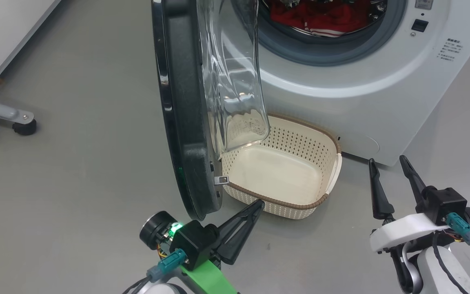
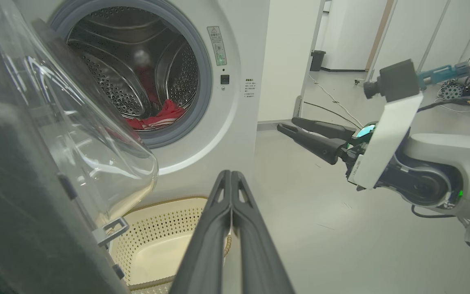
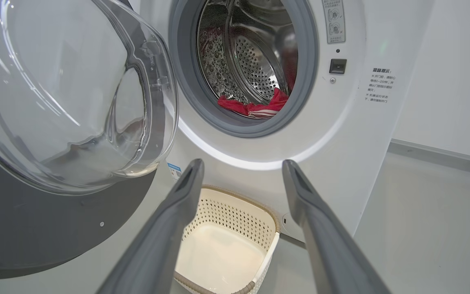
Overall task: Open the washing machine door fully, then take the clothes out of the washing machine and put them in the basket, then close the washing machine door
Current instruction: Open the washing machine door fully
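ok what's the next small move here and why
Probably swing the door wider with the shut left gripper, whose tip sits just right of the door's lower edge. The door stands about square to the machine, and its glass overhangs the empty basket, partly blocking the drop. The clothes lie inside; the open right gripper can reach in afterwards.

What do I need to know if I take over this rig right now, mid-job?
Left tool: shut, empty, tip by the near rim of the basket.
Right tool: open, empty, right of the basket.
Washing machine door: swung open, glass bowl overhanging the basket.
Clothes: in the drum of the washing machine.
Basket: empty, in front of the machine.
Done: door opened, perhaps not fully.
Left: move clothes to basket, close door.
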